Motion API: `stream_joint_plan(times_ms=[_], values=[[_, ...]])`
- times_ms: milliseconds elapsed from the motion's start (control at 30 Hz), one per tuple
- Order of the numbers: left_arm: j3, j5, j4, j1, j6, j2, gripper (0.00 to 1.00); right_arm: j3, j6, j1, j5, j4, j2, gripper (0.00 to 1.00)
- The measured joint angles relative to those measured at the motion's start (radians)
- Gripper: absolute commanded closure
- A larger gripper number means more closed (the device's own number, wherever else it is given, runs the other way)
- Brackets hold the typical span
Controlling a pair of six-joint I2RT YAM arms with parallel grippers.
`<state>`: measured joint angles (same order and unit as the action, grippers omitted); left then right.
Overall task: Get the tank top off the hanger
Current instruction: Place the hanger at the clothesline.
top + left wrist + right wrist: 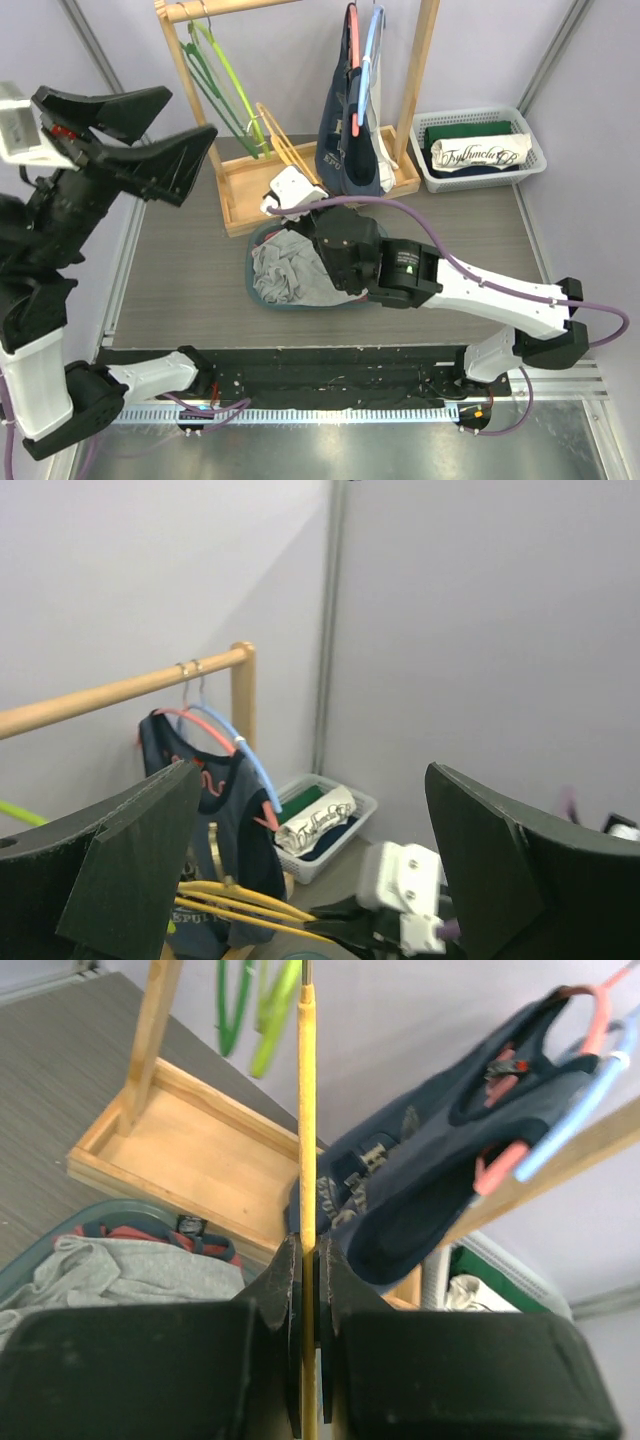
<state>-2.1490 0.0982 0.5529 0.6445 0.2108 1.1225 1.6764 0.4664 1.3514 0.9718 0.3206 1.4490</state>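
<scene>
My right jaws pinch the stiff hanger (pixel 307 1110), my left jaws are spread, and the tank top (pixel 120 1270) on the rack looks limp and light, so I'd grip bunched cloth.

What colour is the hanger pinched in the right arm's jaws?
Yellow. The hanger shows best in the right wrist view.

Pale grey walls (pixel 480 630), dark wood-grain table (pixel 190 270)
</scene>
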Motion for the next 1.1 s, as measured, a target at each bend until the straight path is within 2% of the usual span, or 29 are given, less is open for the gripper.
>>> stream_joint_plan(times_ms=[100, 233, 367, 467, 533, 767, 1100], values=[[0.034, 0.099, -0.01, -0.006, -0.011, -0.043, 0.0, 0.061, -0.037, -0.064, -0.1, 0.059, 0.04, 0.99], [0.095, 0.174, -0.013, -0.016, -0.073, -0.082, 0.0, 0.238, -0.107, -0.221, -0.29, 0.148, 0.118, 0.99], [0.189, 0.218, -0.004, -0.039, -0.141, -0.122, 0.0, 0.544, -0.16, -0.377, -0.455, 0.22, 0.261, 0.99], [0.23, 0.217, 0.006, -0.048, -0.175, -0.138, 0.0, 0.763, -0.185, -0.44, -0.547, 0.249, 0.375, 0.99], [0.244, 0.211, 0.014, -0.051, -0.199, -0.148, 0.0, 0.841, -0.208, -0.472, -0.618, 0.252, 0.426, 0.99], [0.295, 0.201, 0.056, -0.051, -0.293, -0.216, 0.0, 0.861, -0.293, -0.578, -0.806, 0.249, 0.515, 0.99], [0.462, 0.188, 0.09, -0.051, -0.373, -0.312, 0.0, 0.924, -0.301, -0.62, -0.819, 0.165, 0.667, 0.99]])
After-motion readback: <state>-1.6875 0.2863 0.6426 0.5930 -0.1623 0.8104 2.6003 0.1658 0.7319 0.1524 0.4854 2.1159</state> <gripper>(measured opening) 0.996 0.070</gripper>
